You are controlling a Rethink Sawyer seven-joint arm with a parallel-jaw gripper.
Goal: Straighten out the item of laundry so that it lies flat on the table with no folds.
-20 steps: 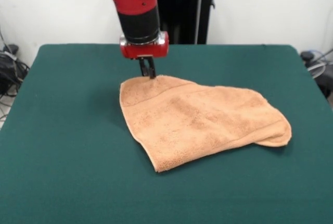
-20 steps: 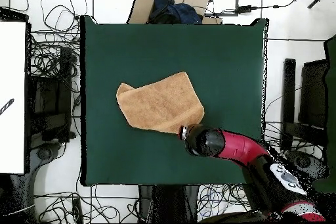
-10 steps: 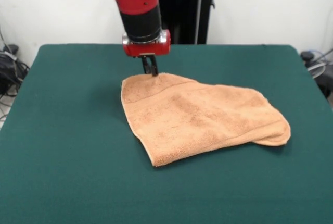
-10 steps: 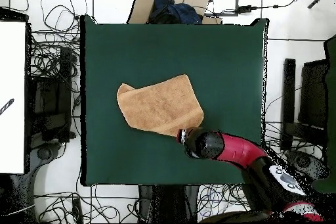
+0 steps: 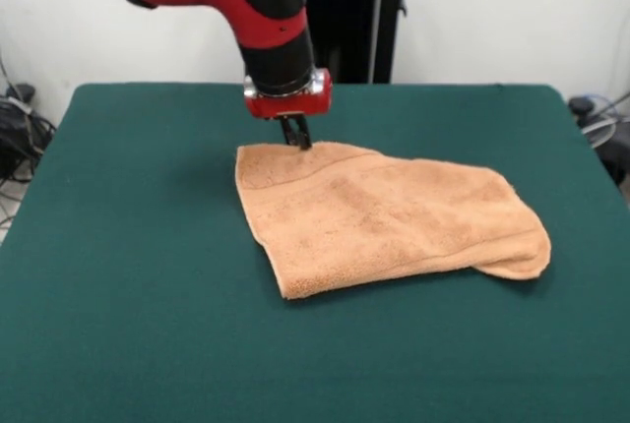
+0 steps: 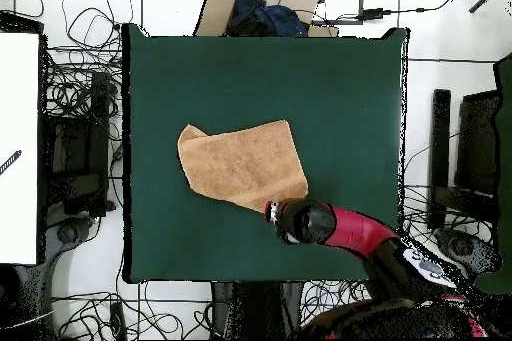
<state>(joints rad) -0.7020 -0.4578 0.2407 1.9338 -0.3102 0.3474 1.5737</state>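
One peach terry towel [image 5: 384, 221], folded, rumpled | green felt table [image 5: 128, 295] | jaws pinching towel's far edge

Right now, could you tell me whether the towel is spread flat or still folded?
Still folded: the towel lies doubled, a rounded fold at its end.

Bare table [image 5: 128, 246] all round gripper [image 5: 296, 138] exc. towel [image 5: 384, 216] side: cloth touching tips, spread away fr. them, low, w/ folded hump at its far end. Open felt behind gripper & to both flanks.
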